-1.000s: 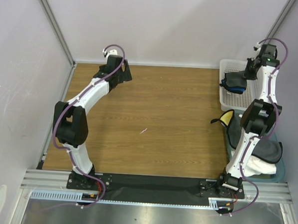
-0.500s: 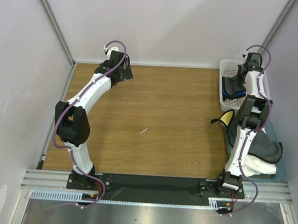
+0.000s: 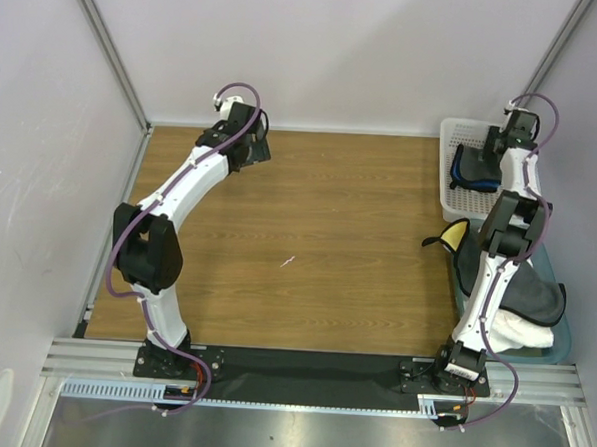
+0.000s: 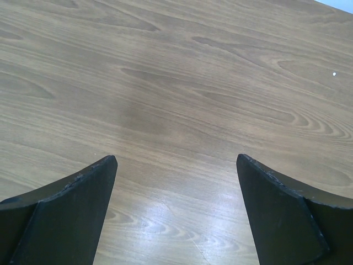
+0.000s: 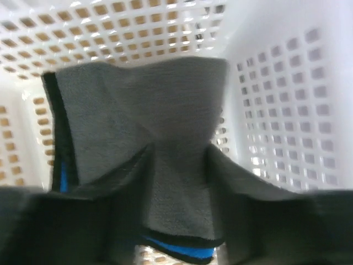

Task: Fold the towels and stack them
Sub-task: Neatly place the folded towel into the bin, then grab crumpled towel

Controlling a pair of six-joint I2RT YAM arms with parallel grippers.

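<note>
Wood-grain counter [image 3: 327, 245] fills mid-frame. At upper right, the right tool [image 5: 179, 165] sits inside the basket [image 3: 448, 196], opening over the grey towel [image 5: 160, 105]. The towel looks light, limp and grippy, best pinched at a blue-edged corner. The left tool [image 4: 175, 157] gapes wide, holding nothing.

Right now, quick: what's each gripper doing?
Left gripper: open, holding nothing, over the wooden table.
Right gripper: opening over the dark grey towel, inside the white basket.
</note>
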